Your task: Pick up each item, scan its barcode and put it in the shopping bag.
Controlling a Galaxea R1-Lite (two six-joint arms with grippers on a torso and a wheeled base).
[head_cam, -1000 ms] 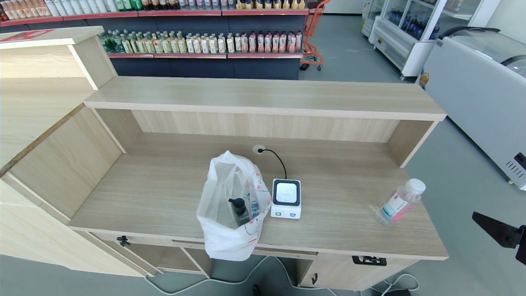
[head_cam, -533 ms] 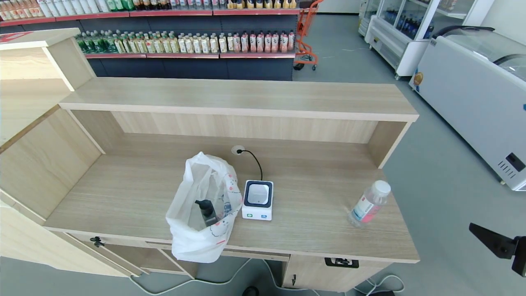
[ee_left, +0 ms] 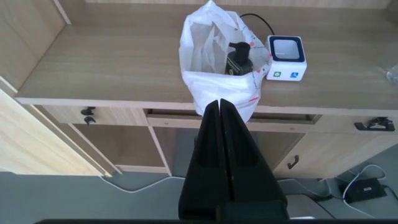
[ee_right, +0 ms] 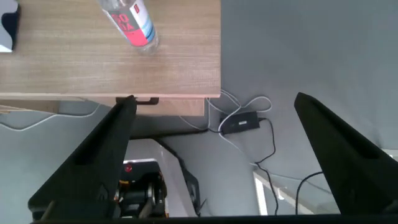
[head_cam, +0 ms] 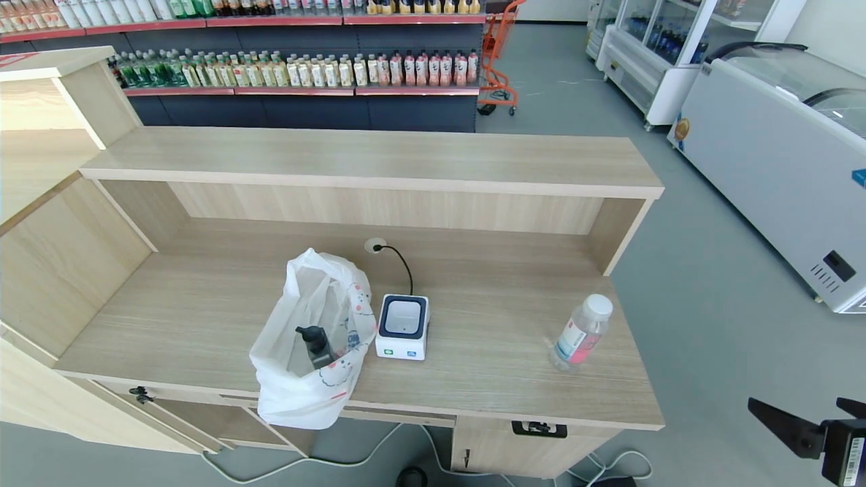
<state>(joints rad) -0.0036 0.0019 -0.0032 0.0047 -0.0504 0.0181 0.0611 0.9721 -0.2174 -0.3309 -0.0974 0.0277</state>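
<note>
- Bench (head_cam: 473,284): ahead of both grippers, with right gripper (head_cam: 795,406) off the near right corner, not yet over it.
- Bag (head_cam: 298,392): straight ahead of left gripper (ee_left: 219,107), draped over the near bench edge, mouth open, dark pump (head_cam: 312,341) inside.
- Scanner (head_cam: 403,327): just beside bag, on the side toward right gripper, window facing up.
- Bottle (head_cam: 580,332): upright on bench, long axis vertical, well apart from scanner. Ahead of right gripper and to its left, far nearer to it than to left gripper. Probably the right arm's pick, side-on around the body.
- Right gripper: spread wide, empty.
- Left gripper: pressed together, empty.
</note>
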